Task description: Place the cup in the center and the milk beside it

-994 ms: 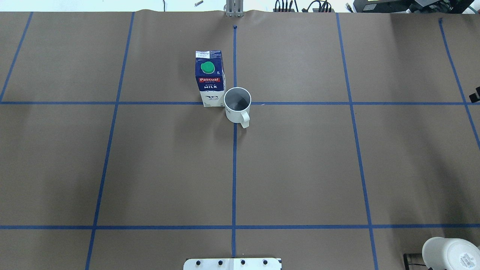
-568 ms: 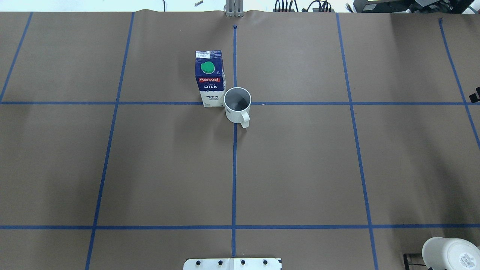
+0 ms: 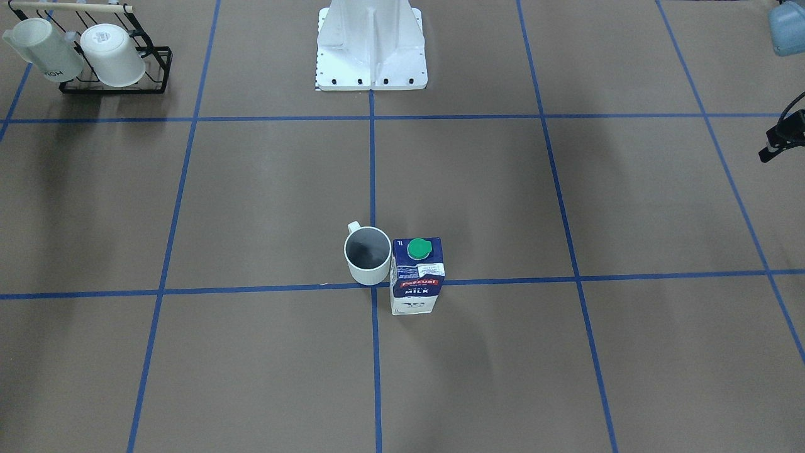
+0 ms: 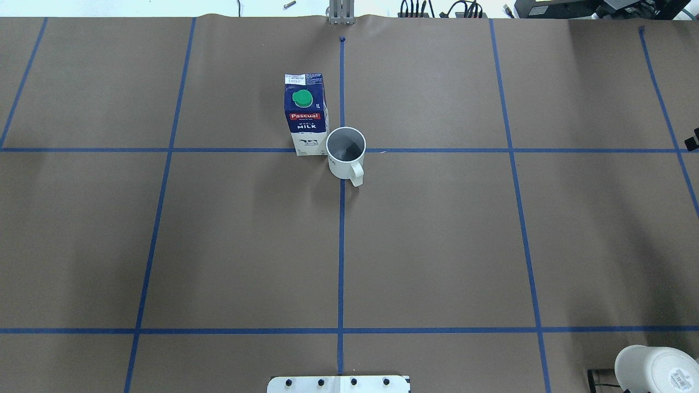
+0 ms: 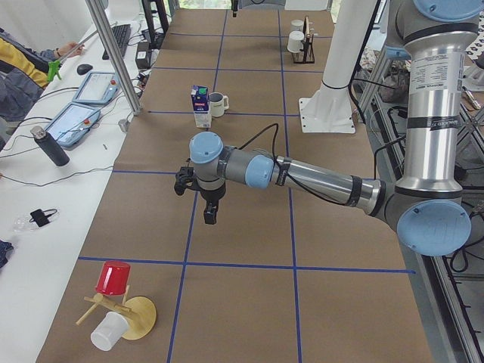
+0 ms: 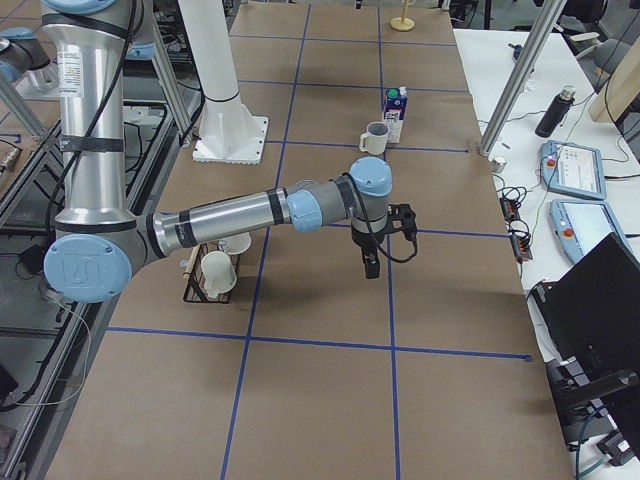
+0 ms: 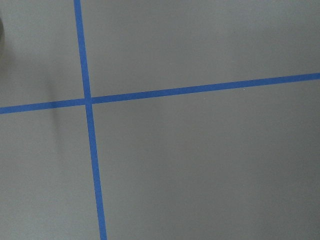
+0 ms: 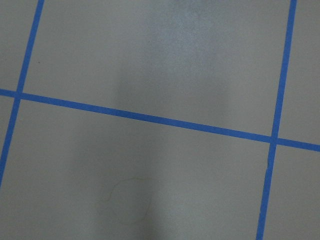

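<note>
Cup [image 4: 345,155] stands upright on the surface [image 4: 437,245] at the central tape crossing, with milk [image 4: 306,117] upright just beside it. Placement judged complete. Left arm [image 5: 249,168] and right arm [image 6: 300,208] hang well apart from both. I cannot tell whether the jaws are released or clenched.

Even, fairly bright overhead light; broad soft shadows cross the brown counter [image 4: 437,245]. Exterior views are sharp. Both wrist views look greyer and flatter, perhaps slightly soft, with a pale sheen.
</note>
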You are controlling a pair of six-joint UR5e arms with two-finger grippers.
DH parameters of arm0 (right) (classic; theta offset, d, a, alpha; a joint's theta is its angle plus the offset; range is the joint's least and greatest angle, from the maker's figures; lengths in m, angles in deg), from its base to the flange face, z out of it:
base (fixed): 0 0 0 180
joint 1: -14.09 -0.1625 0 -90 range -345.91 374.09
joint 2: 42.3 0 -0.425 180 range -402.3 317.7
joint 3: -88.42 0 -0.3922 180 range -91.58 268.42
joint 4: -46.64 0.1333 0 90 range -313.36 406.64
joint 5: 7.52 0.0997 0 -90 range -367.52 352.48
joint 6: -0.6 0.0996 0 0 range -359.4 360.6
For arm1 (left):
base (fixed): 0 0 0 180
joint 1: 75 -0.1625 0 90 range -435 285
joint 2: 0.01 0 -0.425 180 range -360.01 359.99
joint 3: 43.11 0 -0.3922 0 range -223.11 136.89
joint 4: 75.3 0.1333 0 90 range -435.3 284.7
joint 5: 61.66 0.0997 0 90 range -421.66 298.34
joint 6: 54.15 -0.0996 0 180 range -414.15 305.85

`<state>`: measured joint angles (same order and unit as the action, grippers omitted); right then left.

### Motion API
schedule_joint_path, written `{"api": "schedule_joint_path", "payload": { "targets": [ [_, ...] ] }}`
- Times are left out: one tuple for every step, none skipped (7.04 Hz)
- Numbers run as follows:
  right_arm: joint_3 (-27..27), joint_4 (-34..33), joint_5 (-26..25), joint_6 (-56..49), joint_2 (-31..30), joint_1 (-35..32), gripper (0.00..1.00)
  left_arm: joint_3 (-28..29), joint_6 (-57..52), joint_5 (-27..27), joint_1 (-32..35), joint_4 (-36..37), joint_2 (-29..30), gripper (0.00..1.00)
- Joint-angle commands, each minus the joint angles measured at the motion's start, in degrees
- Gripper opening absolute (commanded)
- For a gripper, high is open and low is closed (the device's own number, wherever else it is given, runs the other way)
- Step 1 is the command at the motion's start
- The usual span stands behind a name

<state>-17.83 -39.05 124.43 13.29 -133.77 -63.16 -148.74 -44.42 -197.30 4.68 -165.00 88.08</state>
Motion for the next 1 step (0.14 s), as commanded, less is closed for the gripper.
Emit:
{"api": "schedule_joint_path", "payload": {
  "targets": [
    [-0.1,-0.1,0.2,0.0,-0.1,0.0,1.00,0.2,-0.1,0.1,0.0,-0.8,0.1,0.98]
  ]
}}
